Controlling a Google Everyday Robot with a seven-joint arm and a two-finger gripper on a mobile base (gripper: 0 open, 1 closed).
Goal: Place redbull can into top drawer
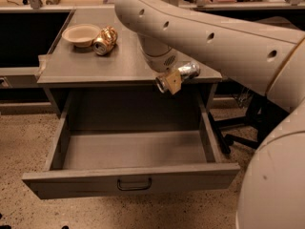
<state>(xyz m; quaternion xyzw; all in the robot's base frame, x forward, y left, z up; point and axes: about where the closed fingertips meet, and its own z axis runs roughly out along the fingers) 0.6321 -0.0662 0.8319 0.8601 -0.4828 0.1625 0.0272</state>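
Gripper (172,80): at the bench (86,66) front edge, above the open top drawer (71,182)
Jaws: clamped on the redbull can (189,70), held sideways in the air

On the grey cabinet top (119,66), at its back left: a shallow beige bowl (80,34), upright, and just to its right a gold can (105,40) on its side, round end toward the front, close against the bowl, contact unclear. Over the front right edge, off the surface, the gripper (172,81) clasping the tilted redbull can (188,70). Below, the top drawer (133,182) pulled out above speckled floor (28,142)
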